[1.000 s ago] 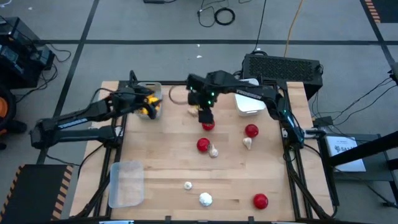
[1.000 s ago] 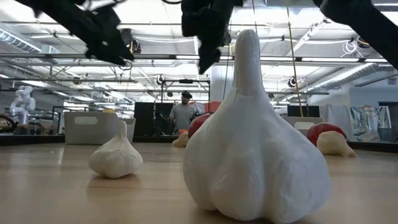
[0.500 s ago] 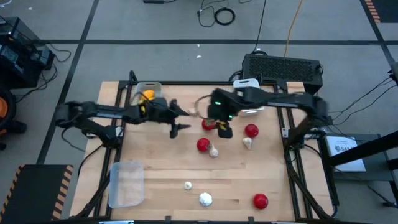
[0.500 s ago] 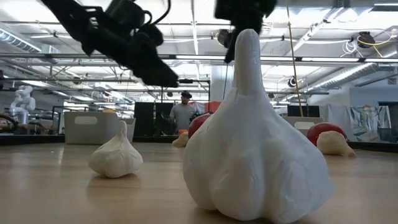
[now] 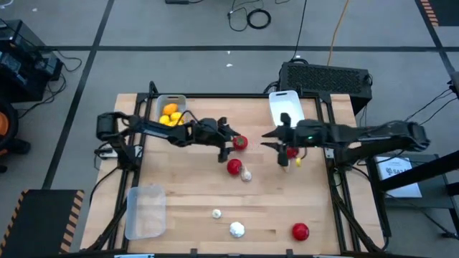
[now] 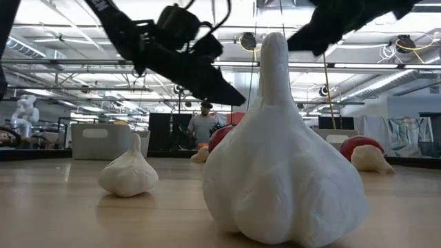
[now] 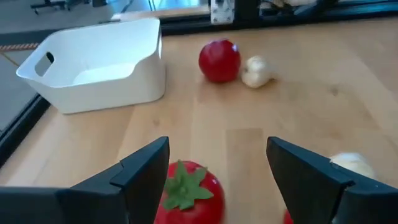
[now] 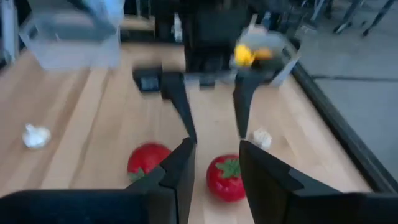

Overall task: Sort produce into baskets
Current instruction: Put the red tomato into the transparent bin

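From above, the left gripper (image 5: 228, 140) reaches across the table (image 5: 186, 208) with its fingers spread, just beside a red tomato (image 5: 239, 142). Behind its arm sits the grey basket (image 5: 159, 101) with yellow lemons (image 5: 171, 115). The right gripper (image 5: 276, 140) faces it from the opposite side, over a second red piece (image 5: 290, 151); whether its fingers grip anything cannot be told here. The white basket (image 5: 285, 104) lies behind it, the clear basket (image 5: 146, 209) well away from both.

Low down, a big garlic bulb (image 6: 282, 165) fills the front, both arms overhead.

The left wrist shows parted fingers (image 7: 146, 171) with a stemmed tomato (image 7: 188, 193) low between them, untouched; the white basket (image 7: 102, 65) lies ahead.

The right wrist shows narrowly parted fingers (image 8: 180, 171) holding nothing, a tomato (image 8: 226, 177) beyond them
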Motion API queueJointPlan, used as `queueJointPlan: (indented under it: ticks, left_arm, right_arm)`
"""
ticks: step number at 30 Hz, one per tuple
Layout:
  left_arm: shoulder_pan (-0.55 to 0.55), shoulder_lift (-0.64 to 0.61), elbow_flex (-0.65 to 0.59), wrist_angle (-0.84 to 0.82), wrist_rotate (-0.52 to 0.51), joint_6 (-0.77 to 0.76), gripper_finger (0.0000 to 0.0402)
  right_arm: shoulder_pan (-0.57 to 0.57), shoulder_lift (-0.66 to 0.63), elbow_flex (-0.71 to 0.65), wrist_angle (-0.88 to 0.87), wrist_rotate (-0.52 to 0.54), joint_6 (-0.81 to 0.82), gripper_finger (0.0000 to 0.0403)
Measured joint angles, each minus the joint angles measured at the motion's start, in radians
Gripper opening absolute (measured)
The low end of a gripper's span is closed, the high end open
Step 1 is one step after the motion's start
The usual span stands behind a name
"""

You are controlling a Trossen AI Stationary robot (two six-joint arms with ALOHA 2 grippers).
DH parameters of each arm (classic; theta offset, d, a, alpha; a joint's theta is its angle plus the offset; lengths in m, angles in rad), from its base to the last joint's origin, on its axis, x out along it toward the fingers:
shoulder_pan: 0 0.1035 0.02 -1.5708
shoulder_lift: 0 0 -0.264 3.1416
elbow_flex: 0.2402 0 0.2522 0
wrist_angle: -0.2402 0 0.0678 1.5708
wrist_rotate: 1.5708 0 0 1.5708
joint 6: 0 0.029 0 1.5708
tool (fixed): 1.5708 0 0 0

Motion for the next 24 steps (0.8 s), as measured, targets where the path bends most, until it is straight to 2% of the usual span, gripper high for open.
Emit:
queueJointPlan:
  ticks: [6,10,16,21,24]
  left_arm:
    - [0.009,0.101,0.117,-0.023,-0.030,0.008,0.0276]
    - [0.010,0.150,0.175,-0.025,-0.061,0.007,0.0276]
    - [-0.007,0.155,0.182,-0.037,-0.109,0.051,0.0283]
    - [-0.021,0.155,0.182,-0.069,-0.117,0.058,0.0330]
    - [-0.017,0.155,0.182,-0.070,-0.197,-0.001,0.0369]
  right_arm:
    - [0.015,-0.122,-0.001,-0.039,-0.005,0.015,0.0116]
    - [0.037,-0.135,-0.001,-0.047,-0.006,0.011,0.0116]
    - [0.047,-0.136,-0.001,-0.001,-0.008,-0.031,0.0116]
    - [0.047,-0.136,-0.001,-0.001,-0.007,-0.032,0.0116]
    - [0.047,-0.135,-0.001,-0.012,-0.007,0.010,0.0116]
